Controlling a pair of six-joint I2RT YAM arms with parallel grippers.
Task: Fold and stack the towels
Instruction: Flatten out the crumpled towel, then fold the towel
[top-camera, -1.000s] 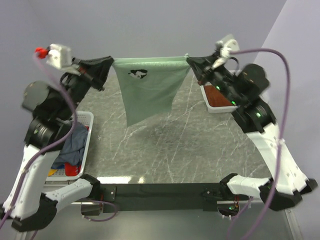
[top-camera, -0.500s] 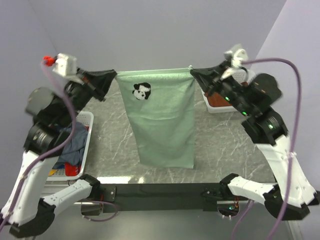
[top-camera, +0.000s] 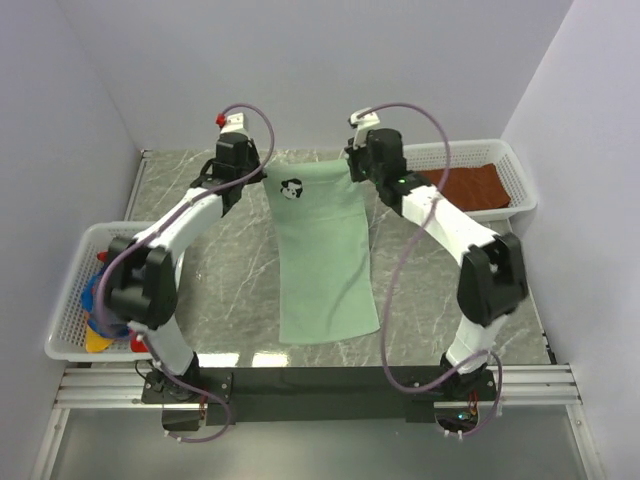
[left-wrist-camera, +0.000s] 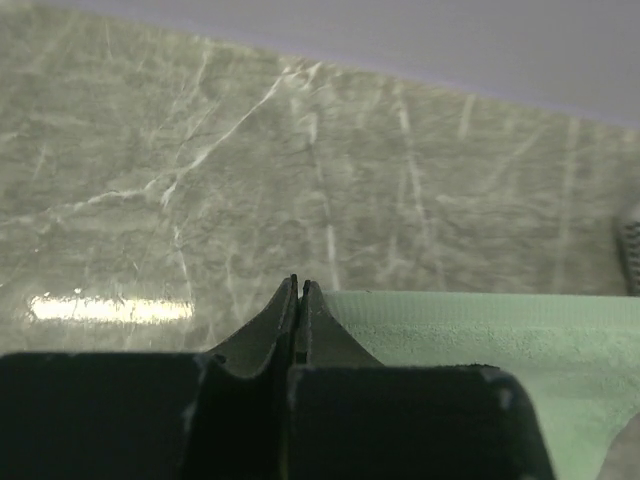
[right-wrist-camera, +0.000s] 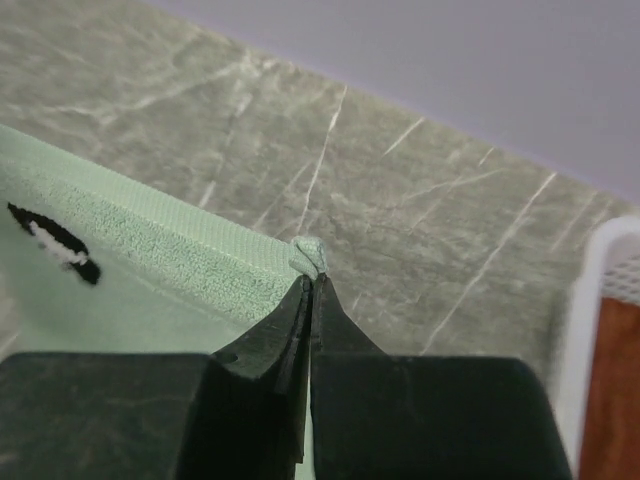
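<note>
A pale mint-green towel (top-camera: 325, 265) with a panda print (top-camera: 291, 188) slopes lengthwise down over the middle of the table, its near edge close to the arm bases. My left gripper (top-camera: 264, 172) is shut on its far left corner. In the left wrist view the shut gripper (left-wrist-camera: 298, 287) has green cloth (left-wrist-camera: 480, 330) beside it. My right gripper (top-camera: 352, 170) is shut on the far right corner; the right wrist view shows the gripper (right-wrist-camera: 312, 282) with a pinched green fold (right-wrist-camera: 308, 256) at its tips. Both hold the far edge low over the table.
A white mesh basket (top-camera: 452, 150) at the far right holds a rust-brown towel (top-camera: 475, 187); its rim (right-wrist-camera: 605, 270) shows in the right wrist view. Another white basket (top-camera: 72, 262) at the left edge holds bright red, blue and yellow towels (top-camera: 97, 305). Pale walls close in on three sides.
Both arms have reached forward and dropped low toward the far side. The towel, which hung in the air between the grippers, now slopes down over the table from its raised far edge.
</note>
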